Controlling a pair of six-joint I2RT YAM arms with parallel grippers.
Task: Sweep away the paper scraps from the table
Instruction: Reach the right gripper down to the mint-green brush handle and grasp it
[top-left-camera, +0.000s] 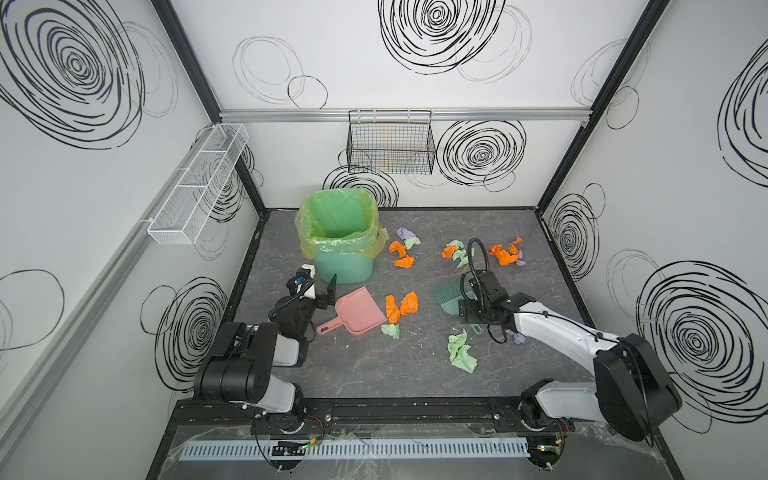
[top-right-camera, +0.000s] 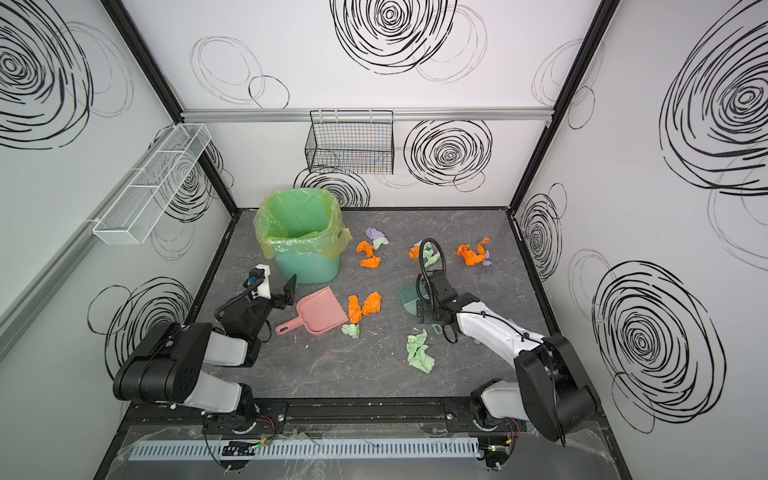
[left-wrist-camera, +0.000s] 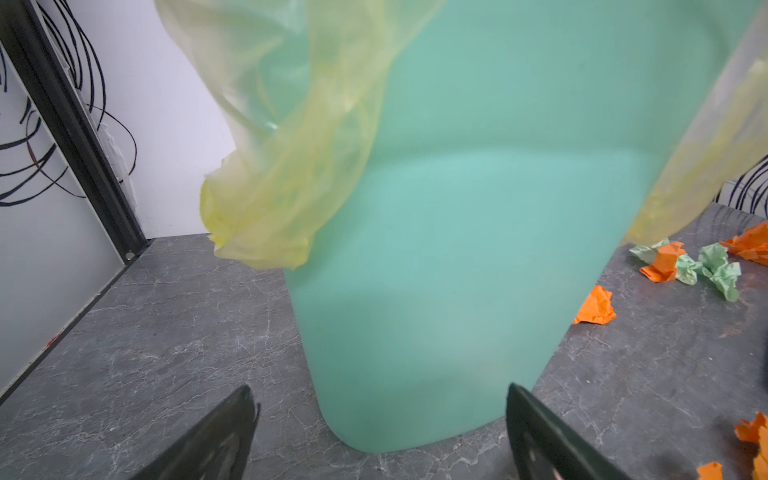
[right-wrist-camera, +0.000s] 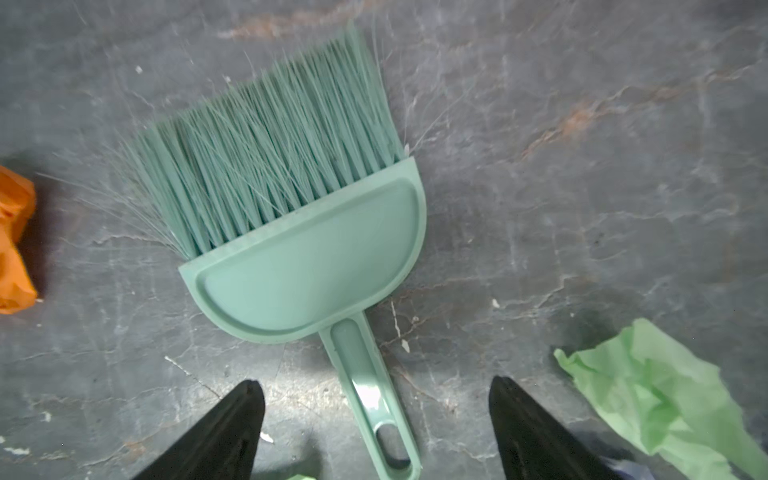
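right gripper (right-wrist-camera: 376, 384): stands wide apart and holds nothing; straddles the handle of the brush (right-wrist-camera: 316, 266), with a gap on either side.
left gripper (left-wrist-camera: 379, 390): stands wide apart and empty; faces the wall of the bin (left-wrist-camera: 457, 249) from close by, with the dustpan (top-left-camera: 357, 313) just beside it in both top views.
paper scraps (top-left-camera: 401, 305): lie scattered over the table (top-left-camera: 374, 374); three clusters sit toward the far edge, two orange wads and a pale green one sit at the dustpan's mouth, and more lie near the right arm.
scraps by right gripper: a pale green wad (right-wrist-camera: 656, 399) lies just beside one fingertip, an orange one (right-wrist-camera: 14, 241) well off past the bristles' other side.
scraps by left gripper: lie well apart from the jaws, beyond the bin's side (left-wrist-camera: 685, 266).
axis: mostly shapeless crumples with no clear heading; the large pale green wad (top-left-camera: 461, 351) is longish and runs from far to near in both top views.
brush axis: lies flat, handle toward the right gripper, bristles pointing away from it.
hidden: right fingers and most of the brush handle sit under the wrist in both top views; a lilac scrap (top-left-camera: 517, 337) shows only partly beside the right arm; the cable loop (top-left-camera: 478, 257) crosses the middle far cluster; bin rim and bin liner (left-wrist-camera: 291, 166) are cut off in the left wrist view.
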